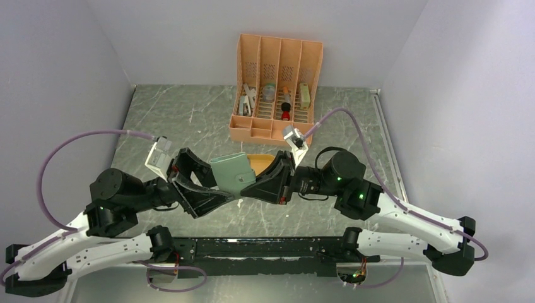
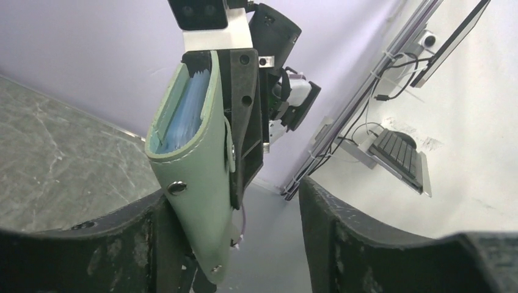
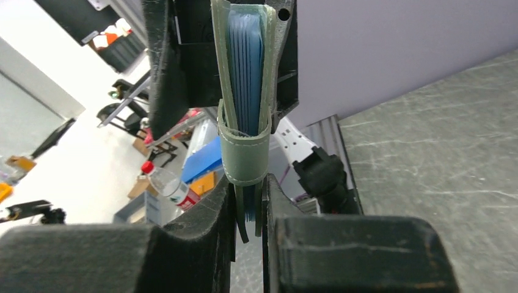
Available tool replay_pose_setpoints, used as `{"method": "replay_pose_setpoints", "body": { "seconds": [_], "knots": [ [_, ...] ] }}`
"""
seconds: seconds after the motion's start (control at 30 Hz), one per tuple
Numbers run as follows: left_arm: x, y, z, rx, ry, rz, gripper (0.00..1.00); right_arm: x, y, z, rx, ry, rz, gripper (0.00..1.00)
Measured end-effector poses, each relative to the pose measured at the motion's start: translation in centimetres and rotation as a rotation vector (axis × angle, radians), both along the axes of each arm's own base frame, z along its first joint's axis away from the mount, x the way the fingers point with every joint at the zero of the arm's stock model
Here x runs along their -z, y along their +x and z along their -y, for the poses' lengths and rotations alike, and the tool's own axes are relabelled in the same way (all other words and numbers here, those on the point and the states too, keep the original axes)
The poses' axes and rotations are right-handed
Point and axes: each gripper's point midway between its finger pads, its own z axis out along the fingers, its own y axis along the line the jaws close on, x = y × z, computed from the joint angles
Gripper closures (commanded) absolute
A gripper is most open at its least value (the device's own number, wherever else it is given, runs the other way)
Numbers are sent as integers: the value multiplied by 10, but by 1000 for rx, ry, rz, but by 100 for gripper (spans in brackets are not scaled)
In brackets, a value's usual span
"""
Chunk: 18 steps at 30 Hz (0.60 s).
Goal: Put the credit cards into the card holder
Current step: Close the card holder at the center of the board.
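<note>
Pinching card holder [image 3: 245, 155] edge, right hand [image 3: 247, 190]; left hand [image 2: 232, 196] spread around it.

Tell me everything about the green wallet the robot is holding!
The card holder is a small sage-green folding wallet, leather-looking, with pale stitching, metal snaps and a strap around its edge. It is folded shut, with bluish clear plastic card sleeves inside. It hangs above the table, pinched by the right gripper; the left gripper stands open around its other end.
</note>
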Motion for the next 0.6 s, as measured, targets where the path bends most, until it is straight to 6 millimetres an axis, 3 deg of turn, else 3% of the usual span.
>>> {"method": "replay_pose_setpoints", "body": {
  "seconds": [0.4,0.6],
  "knots": [
    [-11,5,-1,-16,-102,-52,39,-8,15,4,96,-32,158,100],
    [-9,13,2,-42,-117,-86,56,-8,19,8,139,-34,217,100]
  ]
}}
